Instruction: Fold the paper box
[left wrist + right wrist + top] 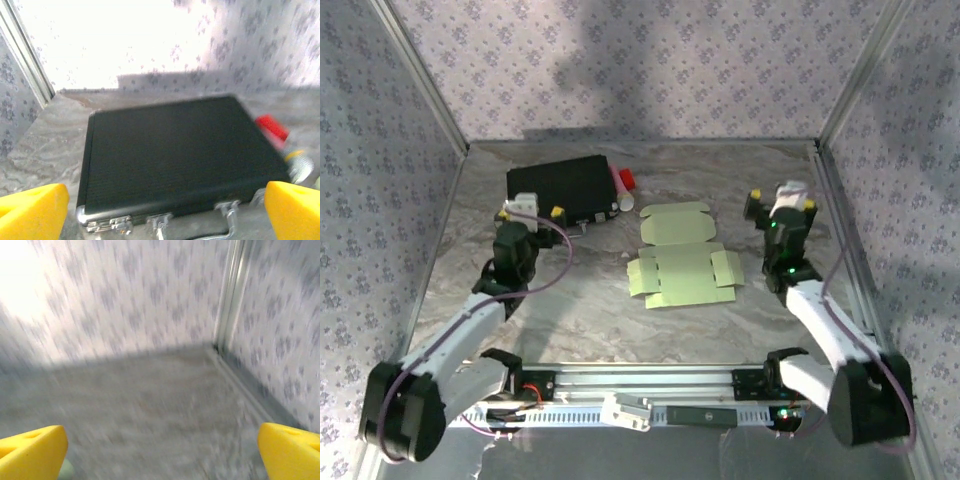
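The paper box (pixel 680 262), judged light and flimsy, is best pinched at its 3 o'clock edge; left fingers (pixel 31 209) and right fingers (pixel 31 451) are spread wide, empty.

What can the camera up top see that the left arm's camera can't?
Top view: the pale green flat card paper box, lying unfolded mid-table, and the right arm's tool, open, off to its right. Left wrist view: the silver metal latches and handle on the case's near edge, up close. Both: the flat black rectangular case, the small red object at its right end, and the left arm's tool, open, with yellow tips.
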Action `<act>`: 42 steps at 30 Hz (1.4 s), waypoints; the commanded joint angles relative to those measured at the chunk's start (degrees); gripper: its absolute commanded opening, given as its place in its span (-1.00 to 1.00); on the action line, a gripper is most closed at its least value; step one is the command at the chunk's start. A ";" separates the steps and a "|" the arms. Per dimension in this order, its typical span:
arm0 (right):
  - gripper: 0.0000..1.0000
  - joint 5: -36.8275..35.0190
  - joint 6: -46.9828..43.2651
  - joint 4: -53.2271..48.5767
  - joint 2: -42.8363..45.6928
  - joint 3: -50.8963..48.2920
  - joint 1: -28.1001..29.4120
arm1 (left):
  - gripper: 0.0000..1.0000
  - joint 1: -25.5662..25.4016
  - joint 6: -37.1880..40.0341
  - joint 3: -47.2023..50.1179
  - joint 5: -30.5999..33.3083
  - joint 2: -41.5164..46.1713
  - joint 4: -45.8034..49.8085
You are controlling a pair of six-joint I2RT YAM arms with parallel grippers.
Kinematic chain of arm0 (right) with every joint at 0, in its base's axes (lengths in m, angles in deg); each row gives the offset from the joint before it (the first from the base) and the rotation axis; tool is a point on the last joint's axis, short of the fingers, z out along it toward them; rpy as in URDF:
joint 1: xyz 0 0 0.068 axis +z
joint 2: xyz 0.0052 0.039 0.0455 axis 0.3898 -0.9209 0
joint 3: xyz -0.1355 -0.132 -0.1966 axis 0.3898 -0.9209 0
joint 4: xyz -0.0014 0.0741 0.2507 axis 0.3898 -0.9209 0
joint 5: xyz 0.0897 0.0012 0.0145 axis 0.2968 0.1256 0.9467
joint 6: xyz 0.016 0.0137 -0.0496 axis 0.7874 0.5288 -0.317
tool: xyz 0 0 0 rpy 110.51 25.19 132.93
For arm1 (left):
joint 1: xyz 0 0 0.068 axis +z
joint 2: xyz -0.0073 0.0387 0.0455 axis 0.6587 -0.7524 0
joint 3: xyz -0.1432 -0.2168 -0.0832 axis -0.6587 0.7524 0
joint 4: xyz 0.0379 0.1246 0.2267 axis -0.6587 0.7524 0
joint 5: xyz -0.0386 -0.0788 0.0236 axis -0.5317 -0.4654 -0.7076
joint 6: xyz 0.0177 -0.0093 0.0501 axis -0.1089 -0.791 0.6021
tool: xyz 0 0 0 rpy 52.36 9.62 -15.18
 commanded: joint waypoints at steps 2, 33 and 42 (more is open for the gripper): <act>0.98 9.56 11.89 -29.70 3.77 18.05 1.59 | 0.99 -0.27 -11.45 -20.32 -18.72 -0.13 27.54; 0.86 19.56 55.48 -40.76 12.32 -5.41 28.43 | 0.32 -51.92 -73.71 10.09 10.70 -12.38 -1.74; 0.54 23.16 75.60 -24.14 14.50 -19.03 31.01 | 0.09 -45.84 -67.93 3.49 3.57 -19.84 -5.26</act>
